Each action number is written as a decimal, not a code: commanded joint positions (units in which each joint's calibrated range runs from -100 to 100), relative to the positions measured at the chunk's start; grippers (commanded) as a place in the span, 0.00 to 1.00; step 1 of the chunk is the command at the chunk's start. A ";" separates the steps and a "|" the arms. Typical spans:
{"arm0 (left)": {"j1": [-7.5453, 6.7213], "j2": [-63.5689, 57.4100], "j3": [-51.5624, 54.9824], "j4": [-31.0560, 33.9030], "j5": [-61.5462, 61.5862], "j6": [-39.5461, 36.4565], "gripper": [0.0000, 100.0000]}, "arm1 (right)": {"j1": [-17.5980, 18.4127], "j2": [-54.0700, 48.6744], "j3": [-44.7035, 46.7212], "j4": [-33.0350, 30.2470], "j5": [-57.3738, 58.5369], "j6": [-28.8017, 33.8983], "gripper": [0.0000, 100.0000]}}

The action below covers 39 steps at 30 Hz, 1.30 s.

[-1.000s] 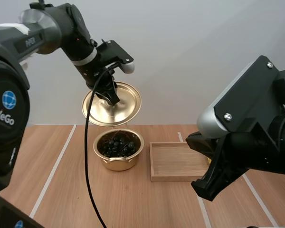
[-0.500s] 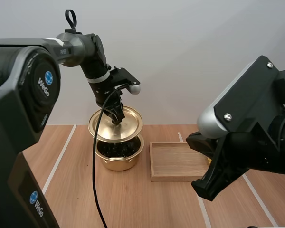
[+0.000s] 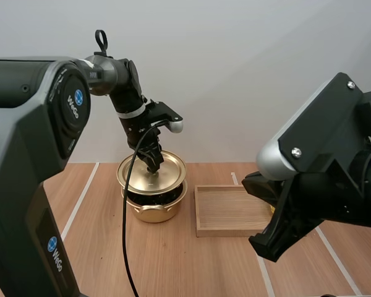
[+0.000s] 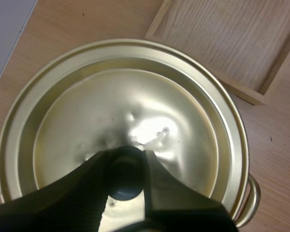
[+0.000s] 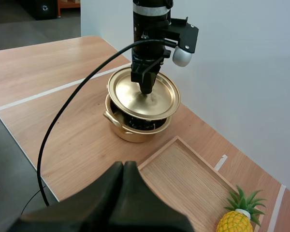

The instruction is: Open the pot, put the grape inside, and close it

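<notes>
Grapes (image 5: 141, 124) sit dark inside the gold pot (image 3: 153, 209) at mid-table, w/ the lid (image 3: 151, 175) now just over the rim. A sec. ago it hung high and tilted behind the pot; half a sec. ago it was partway down. A thin gap is left on the near side, fruit showing through, and the lid looks a touch tilted, not yet seated. Left gripper (image 4: 126, 163) is clenched on the lid's black knob (image 4: 127, 178). Right gripper (image 5: 122, 186) hangs well back, fingers pressed together on nothing. A wooden tray (image 3: 232, 213) lies just beside the pot, w/ a small pineapple (image 5: 237, 217) past its far corner. Opening and loading appear done; prob. only the final lowering, leveling and let-go remain.
</notes>
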 commanded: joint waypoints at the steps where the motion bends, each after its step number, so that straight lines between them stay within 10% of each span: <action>1: -0.21 -0.14 0.70 -1.47 0.00 -0.30 0.00 | -0.02 -0.28 0.25 -0.37 0.00 0.13 0.00; 39: -0.21 5.54 3.14 -2.61 0.00 -0.89 0.00 | -0.02 -0.28 0.25 -0.37 0.00 0.13 0.00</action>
